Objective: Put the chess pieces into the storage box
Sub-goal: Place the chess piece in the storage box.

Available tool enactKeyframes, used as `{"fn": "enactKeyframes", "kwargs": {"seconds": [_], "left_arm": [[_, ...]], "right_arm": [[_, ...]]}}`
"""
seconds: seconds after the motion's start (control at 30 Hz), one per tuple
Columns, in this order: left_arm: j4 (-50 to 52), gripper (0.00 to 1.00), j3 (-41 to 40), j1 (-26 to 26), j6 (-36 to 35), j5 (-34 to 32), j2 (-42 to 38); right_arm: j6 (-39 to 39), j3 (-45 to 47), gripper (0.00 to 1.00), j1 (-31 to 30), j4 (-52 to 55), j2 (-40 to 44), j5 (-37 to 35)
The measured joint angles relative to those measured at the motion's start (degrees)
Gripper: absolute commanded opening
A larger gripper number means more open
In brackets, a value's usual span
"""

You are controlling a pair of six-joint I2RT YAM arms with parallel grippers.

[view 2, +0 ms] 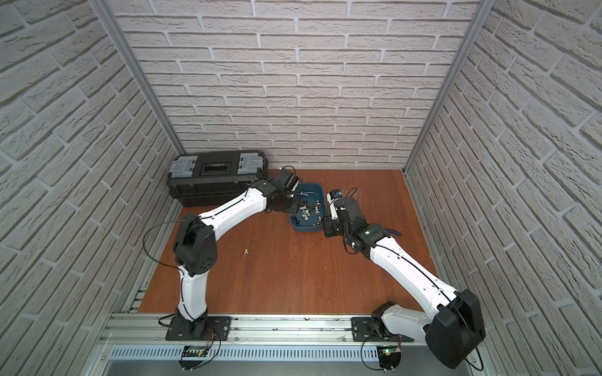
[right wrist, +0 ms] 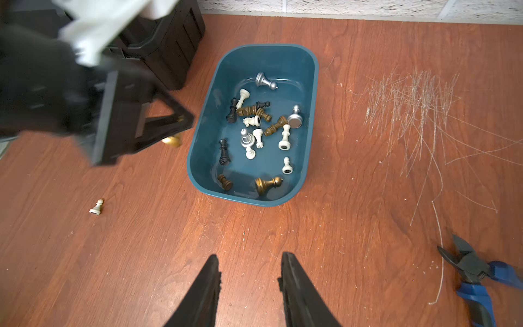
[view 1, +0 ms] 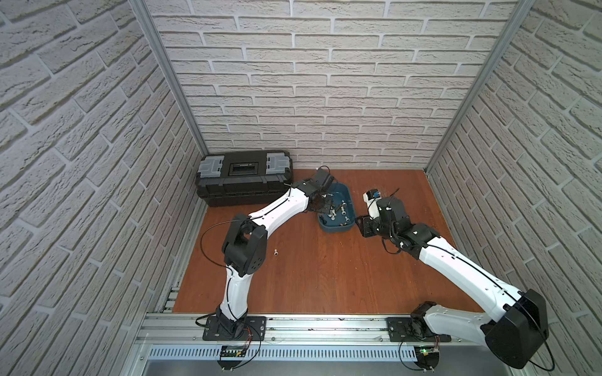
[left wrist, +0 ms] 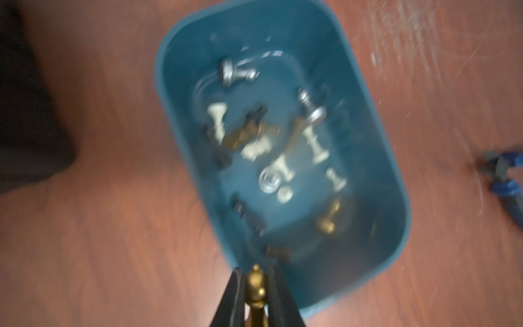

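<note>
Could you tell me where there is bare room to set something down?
Widest bare wood: between the storage box, the white pawn and the front rail. Also between box and pliers. Crowded: inside the box, and its toolbox side, where the left gripper hangs.

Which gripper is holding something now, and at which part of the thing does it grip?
The left gripper pinches a gold chess piece by its upper body. The right gripper is open and holds nothing.
</note>
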State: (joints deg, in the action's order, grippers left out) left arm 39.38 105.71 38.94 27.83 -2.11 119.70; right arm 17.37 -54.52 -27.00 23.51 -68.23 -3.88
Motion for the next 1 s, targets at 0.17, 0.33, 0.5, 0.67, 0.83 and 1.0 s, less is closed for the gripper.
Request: {"fn": "enactKeyframes", "kwargs": {"seconds": [0.17,0.33,0.5,0.67,0.83,1.0], "left_arm": [[-0.11,0.22,11.32,0.02,-0.66,1.53,10.54],[0.85,0.40,18.08,0.02,-0.79,2.21,16.15],[1.18,0.41,18.32,0.02,-0.85,1.75,15.15],[0.00,0.44,4.11,0.09,-0.13,-1.70,4.22],[-1.46,0.49,-19.82,0.09,3.96,-7.23,-16.61],[-2.10,0.50,-39.10,-0.26,9.60,-12.00,-32.39]], "right_arm": [[0.00,0.00,0.40,0.00,0.00,0.00,-0.39],[0.00,0.00,0.40,0.00,0.00,0.00,-0.26],[-0.13,0.00,0.40,0.00,0.02,-0.04,0.17],[-0.02,0.00,0.40,-0.02,0.11,-0.02,1.22],[0.24,0.83,0.40,-0.15,0.02,0.42,2.01],[0.48,1.22,0.40,-0.66,-0.02,0.76,2.75]]}}
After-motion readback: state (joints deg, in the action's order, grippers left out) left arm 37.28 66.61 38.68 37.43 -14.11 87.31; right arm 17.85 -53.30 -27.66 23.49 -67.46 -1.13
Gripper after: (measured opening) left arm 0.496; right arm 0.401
